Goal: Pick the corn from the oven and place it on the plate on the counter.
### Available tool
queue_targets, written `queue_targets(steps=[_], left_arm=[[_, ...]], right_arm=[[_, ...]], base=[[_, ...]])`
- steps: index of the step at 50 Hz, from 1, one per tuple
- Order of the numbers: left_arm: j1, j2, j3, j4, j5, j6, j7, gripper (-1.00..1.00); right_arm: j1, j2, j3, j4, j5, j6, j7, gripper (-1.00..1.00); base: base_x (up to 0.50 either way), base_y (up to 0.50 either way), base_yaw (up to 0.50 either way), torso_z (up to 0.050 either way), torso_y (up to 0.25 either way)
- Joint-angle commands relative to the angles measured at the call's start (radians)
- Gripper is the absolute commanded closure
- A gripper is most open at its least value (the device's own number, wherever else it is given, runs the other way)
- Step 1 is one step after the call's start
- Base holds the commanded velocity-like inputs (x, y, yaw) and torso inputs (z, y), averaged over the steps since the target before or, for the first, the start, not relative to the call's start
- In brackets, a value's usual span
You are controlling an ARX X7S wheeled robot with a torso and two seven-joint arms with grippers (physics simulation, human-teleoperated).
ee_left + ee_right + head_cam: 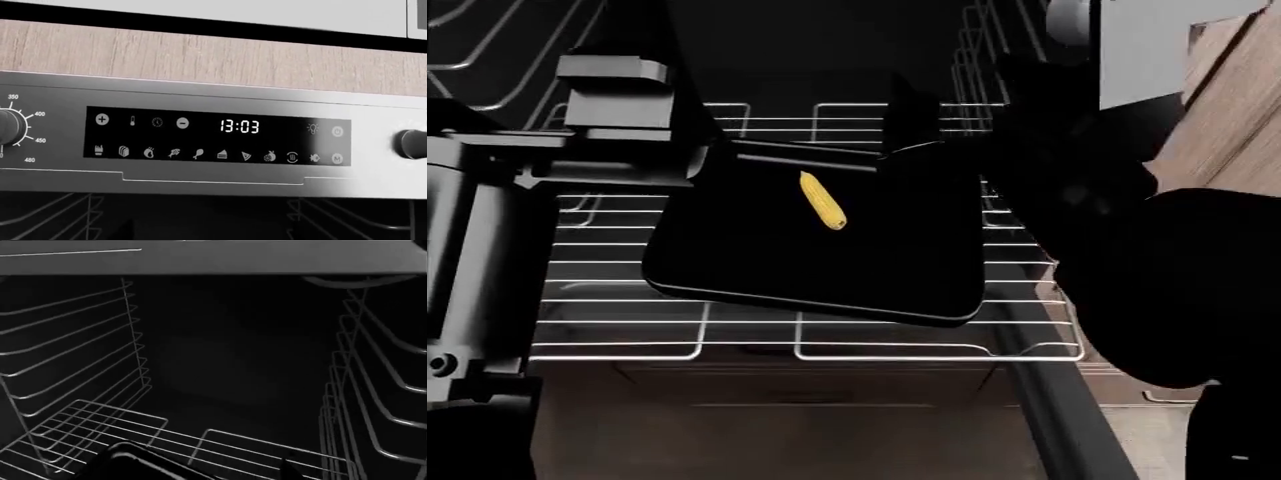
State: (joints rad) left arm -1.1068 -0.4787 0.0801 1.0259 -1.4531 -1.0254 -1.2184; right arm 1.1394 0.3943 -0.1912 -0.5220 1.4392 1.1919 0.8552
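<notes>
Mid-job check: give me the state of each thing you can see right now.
corn: lying loose on the baking tray, ungripped.
baking tray: flat on the wire rack.
wire rack: pulled out of the oven.
oven: open, cavity dark.
oven display: lit, showing 13:03.

left arm (487, 250): grey, boxy links at the left edge of the head view, reaching forward; a grey block-shaped wrist section sits at its far end.
left gripper: fingers not visible in any view; its state cannot be told.
right arm (1148, 260): a large dark mass at the right of the head view, bent and reaching forward and inward.
right gripper (914, 125): a dark finger shape stands upright at the end of the arm; too dark to tell how the jaws stand.
right wrist view: only a small dark fingertip (290, 467) shows at the frame's edge.
</notes>
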Motion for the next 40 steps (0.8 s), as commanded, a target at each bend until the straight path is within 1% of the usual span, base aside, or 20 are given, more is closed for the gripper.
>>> queue_targets(steps=[1,4,7,12,20,28,40], left_arm=[[-0.019,-0.016,0.005,0.004,-0.033,0.014,-0.032,-1.0],[-0.022,-0.012,0.012,0.005,-0.034,0.016,-0.036,-1.0],[-0.03,-0.014,0.015,0.004,-0.041,0.019,-0.042,-1.0],[-0.043,-0.022,0.021,0.006,-0.062,0.024,-0.061,-1.0],[-0.059,-0.024,0.03,0.008,-0.082,0.034,-0.079,-1.0],[-0.059,-0.022,0.037,0.008,-0.08,0.04,-0.08,-1.0],[-0.055,-0.03,0.039,0.016,-0.083,0.061,-0.091,-1.0]], right_arm=[[-0.005,-0.022,-0.052,0.234,-0.058,-0.033,-0.233,-1.0],[-0.017,-0.023,-0.071,0.293,-0.096,-0.058,-0.311,-1.0],[-0.043,-0.028,-0.092,0.316,-0.124,-0.078,-0.355,-1.0],[-0.06,-0.038,-0.164,0.392,-0.209,-0.113,-0.461,-1.0],[0.0,-0.054,-0.262,0.497,-0.279,-0.116,-0.597,-1.0],[0.087,-0.074,-0.311,0.614,-0.335,-0.122,-0.663,-1.0],[0.211,-0.125,-0.4,0.844,-0.462,-0.194,-0.782,-1.0]], base=[[0.0,0.0,0.0,0.0,0.0],[0.0,0.0,0.0,0.0,0.0],[0.0,0.0,0.0,0.0,0.0],[0.0,0.0,0.0,0.0,0.0],[0.0,0.0,0.0,0.0,0.0],[0.0,0.0,0.0,0.0,0.0],[0.0,0.0,0.0,0.0,0.0]])
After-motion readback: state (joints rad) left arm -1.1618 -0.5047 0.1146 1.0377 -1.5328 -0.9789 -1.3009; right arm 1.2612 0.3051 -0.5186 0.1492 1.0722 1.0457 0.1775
